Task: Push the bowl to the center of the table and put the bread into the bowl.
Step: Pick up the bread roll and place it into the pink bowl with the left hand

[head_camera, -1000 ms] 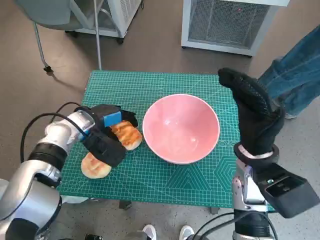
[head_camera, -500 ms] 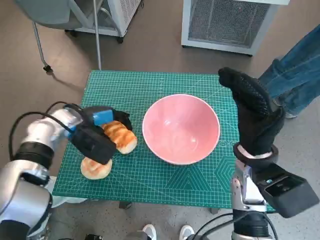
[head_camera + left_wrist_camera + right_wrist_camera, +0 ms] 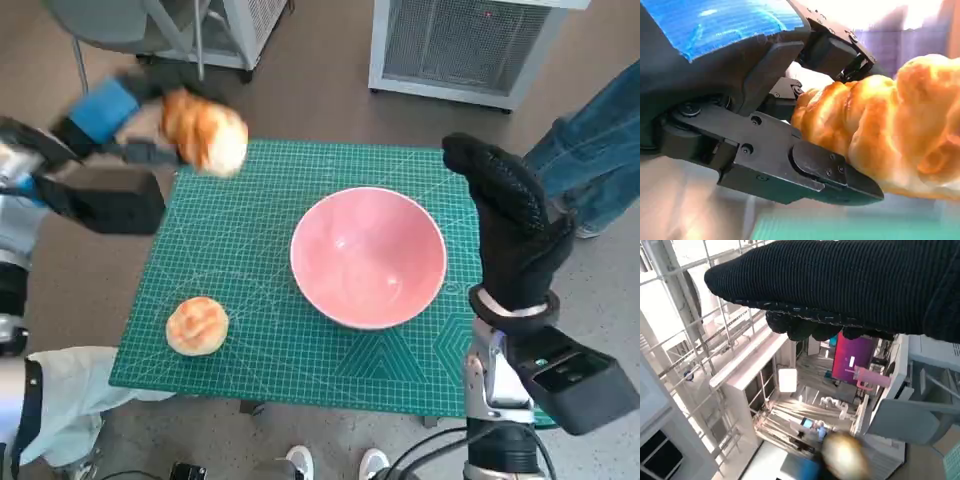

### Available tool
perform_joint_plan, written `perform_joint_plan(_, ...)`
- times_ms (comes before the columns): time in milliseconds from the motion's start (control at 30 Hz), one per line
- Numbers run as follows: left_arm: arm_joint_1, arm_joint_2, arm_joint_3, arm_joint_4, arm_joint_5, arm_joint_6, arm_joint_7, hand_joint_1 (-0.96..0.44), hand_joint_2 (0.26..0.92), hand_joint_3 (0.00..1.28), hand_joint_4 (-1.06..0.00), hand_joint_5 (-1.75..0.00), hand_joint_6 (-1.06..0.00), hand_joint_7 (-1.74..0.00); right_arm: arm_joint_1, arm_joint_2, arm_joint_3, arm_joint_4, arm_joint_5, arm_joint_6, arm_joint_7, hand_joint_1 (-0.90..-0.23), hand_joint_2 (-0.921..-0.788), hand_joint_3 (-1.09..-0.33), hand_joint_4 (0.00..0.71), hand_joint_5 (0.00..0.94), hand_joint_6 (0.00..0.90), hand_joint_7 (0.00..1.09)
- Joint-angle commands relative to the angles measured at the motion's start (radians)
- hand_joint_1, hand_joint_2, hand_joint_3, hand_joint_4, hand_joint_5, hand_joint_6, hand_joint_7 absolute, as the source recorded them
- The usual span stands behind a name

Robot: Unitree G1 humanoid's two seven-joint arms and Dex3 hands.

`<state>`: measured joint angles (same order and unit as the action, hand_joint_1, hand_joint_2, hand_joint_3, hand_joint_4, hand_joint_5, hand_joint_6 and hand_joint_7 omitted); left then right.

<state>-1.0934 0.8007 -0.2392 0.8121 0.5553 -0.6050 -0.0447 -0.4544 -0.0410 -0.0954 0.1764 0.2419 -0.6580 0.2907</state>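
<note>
We see the left hand [image 3: 105, 150] gripping a braided bread [image 3: 205, 130] high over the desk's [image 3: 260, 200] far-left corner (blurred there), while the right hand [image 3: 510, 225] seems open beside the central pink bowl [image 3: 368, 257].

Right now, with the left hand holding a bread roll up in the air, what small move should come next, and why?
Probably carry the bread roll sideways toward the pink bowl. The left hand grips it above the table's far left corner, well short of the bowl, which sits about mid-table and holds nothing. The right hand stands upright beside the bowl, clear of that path.
</note>
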Motion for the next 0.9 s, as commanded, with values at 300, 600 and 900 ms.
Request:
perform_joint_plan(300, 0.046, -0.145, -0.023, -0.259, 0.005, 0.0, -0.024, 0.0, 0.92, 0.06, -0.69, -1.12, -0.65, -1.19, 0.004, -0.009, -0.004, 0.029, 0.033, -0.002, 0.032, -0.598, -0.921, -0.761, 0.268, 0.018, -0.001, 0.76)
perform_joint_plan(600, 0.041, -0.259, -0.095, -0.229, 0.054, 0.017, -0.046, 0.0, 0.92, 0.06, -0.7, -1.11, -0.64, -1.2, 0.017, -0.019, -0.01, 0.01, 0.049, 0.01, 0.037, -0.589, -0.921, -0.764, 0.267, 0.018, -0.001, 0.75)
perform_joint_plan(900, -0.009, -0.345, -0.206, -0.064, 0.173, -0.04, 0.018, 0.0, 0.92, 0.06, -0.69, -1.1, -0.65, -1.21, 0.027, -0.024, -0.014, 0.002, 0.053, 0.013, 0.036, -0.599, -0.921, -0.761, 0.267, 0.018, -0.001, 0.75)
